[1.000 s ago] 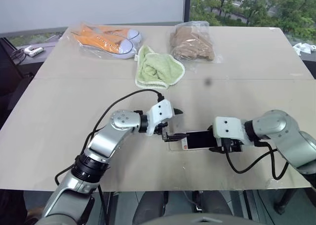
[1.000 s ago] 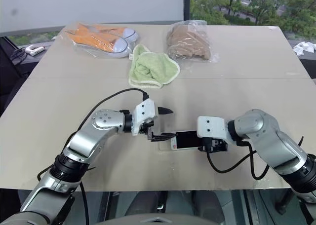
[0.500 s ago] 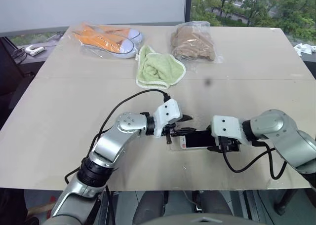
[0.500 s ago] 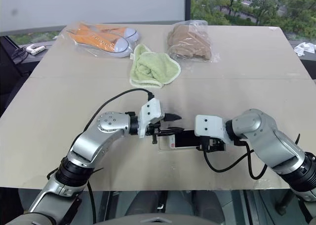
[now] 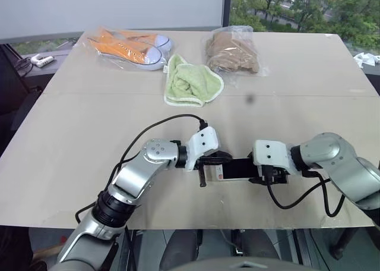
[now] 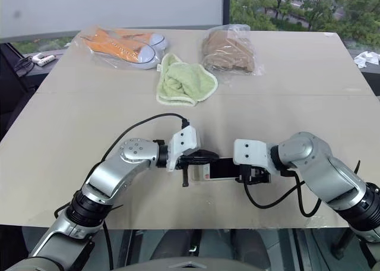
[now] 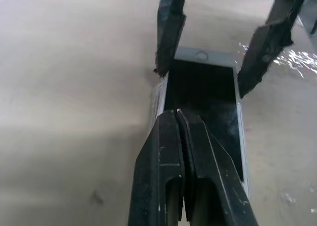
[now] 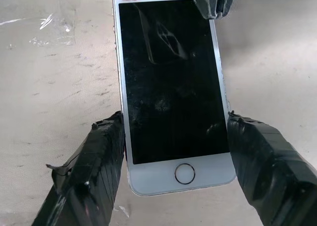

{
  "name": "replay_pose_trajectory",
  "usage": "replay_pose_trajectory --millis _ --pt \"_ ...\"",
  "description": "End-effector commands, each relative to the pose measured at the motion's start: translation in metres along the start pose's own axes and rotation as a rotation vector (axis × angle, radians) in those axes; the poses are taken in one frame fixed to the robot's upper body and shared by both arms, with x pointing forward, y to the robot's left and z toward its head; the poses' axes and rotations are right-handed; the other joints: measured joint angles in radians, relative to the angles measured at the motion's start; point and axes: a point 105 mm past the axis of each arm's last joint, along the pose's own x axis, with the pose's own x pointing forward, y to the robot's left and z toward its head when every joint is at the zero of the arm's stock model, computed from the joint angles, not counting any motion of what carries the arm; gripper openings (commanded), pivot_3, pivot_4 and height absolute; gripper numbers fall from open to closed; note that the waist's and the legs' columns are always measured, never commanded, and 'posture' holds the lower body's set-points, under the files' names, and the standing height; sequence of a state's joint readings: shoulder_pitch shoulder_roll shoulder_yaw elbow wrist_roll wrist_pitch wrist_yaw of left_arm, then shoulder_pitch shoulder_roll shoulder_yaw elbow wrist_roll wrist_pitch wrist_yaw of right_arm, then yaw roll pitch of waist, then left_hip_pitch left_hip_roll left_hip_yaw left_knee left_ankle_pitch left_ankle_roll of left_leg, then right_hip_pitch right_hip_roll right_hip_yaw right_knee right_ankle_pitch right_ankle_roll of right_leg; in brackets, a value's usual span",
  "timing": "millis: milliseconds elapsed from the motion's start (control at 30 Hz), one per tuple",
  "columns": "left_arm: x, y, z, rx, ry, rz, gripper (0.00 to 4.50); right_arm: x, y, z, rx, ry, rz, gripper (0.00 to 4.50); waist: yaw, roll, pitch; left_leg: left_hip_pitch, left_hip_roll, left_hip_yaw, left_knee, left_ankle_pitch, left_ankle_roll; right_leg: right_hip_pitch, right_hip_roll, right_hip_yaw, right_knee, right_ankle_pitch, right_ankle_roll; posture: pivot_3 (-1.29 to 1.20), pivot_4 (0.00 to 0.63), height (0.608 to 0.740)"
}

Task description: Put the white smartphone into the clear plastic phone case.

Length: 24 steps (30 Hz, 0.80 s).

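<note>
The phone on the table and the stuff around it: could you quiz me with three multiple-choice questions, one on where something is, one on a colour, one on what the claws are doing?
1. Where does the white smartphone lie?
A. On the table between the two grippers
B. On top of the green towel
C. Inside the bag of shoes

2. What colour are the bagged sneakers at the far side of the table?
A. Blue
B. Orange
C. Black

3. How do the fingers of the left gripper stand?
A. Spread wide apart
B. Pressed together
C. Clamped round the towel

Answers: 1 A, since the phone lies flat on the tabletop with the left gripper at one end and the right gripper straddling the other. 2 B, their uppers are orange with white soles. 3 B, the left wrist view shows the two black fingers meeting over the phone's screen.
</note>
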<state>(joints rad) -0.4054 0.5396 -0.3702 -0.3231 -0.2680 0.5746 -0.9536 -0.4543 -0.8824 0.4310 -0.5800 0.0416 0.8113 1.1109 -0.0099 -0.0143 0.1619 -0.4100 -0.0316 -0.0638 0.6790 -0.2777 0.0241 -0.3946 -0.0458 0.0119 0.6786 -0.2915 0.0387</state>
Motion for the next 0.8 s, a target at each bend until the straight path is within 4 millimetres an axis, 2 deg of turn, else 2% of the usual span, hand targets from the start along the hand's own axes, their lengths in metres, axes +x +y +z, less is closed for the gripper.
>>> replay_pose_trajectory --millis 33,200,400,533,800 --pt "0.003 -0.011 -0.001 0.010 0.002 -0.042 0.06 -0.004 -0.003 0.010 -0.060 -0.012 -0.036 2.78 0.000 0.000 0.000 0.000 0.000 0.000 0.000 0.000 0.000 0.000 0.000 0.000 0.000 0.000 0.000 0.00 0.150 0.740" --pt "0.003 -0.014 -0.013 -0.004 0.055 -0.047 0.06 -0.001 -0.001 0.013 -0.064 -0.018 -0.030 2.78 0.000 0.000 0.000 0.000 0.000 0.000 0.000 0.000 0.000 0.000 0.000 0.000 0.000 0.000 0.000 0.00 0.150 0.740" --pt "0.003 -0.018 -0.017 -0.021 0.067 -0.061 0.06 0.002 -0.001 0.015 -0.070 -0.018 -0.025 2.78 0.000 0.000 0.000 0.000 0.000 0.000 0.001 0.000 0.000 0.000 0.000 0.000 0.000 0.000 0.000 0.00 0.150 0.740" --pt "0.004 -0.021 -0.029 -0.033 0.109 -0.066 0.06 0.003 -0.004 0.016 -0.080 -0.018 -0.036 2.78 -0.001 -0.001 -0.001 0.000 0.000 0.000 0.001 0.000 0.000 0.000 0.000 0.000 0.000 0.000 0.000 0.00 0.150 0.740" --pt "0.001 -0.020 -0.037 -0.078 0.123 -0.052 0.06 0.006 -0.005 0.018 -0.092 -0.012 -0.049 2.78 -0.002 -0.001 -0.004 0.002 0.000 0.000 0.001 0.000 0.000 0.002 0.000 0.000 0.001 0.000 0.000 0.00 0.150 0.740"
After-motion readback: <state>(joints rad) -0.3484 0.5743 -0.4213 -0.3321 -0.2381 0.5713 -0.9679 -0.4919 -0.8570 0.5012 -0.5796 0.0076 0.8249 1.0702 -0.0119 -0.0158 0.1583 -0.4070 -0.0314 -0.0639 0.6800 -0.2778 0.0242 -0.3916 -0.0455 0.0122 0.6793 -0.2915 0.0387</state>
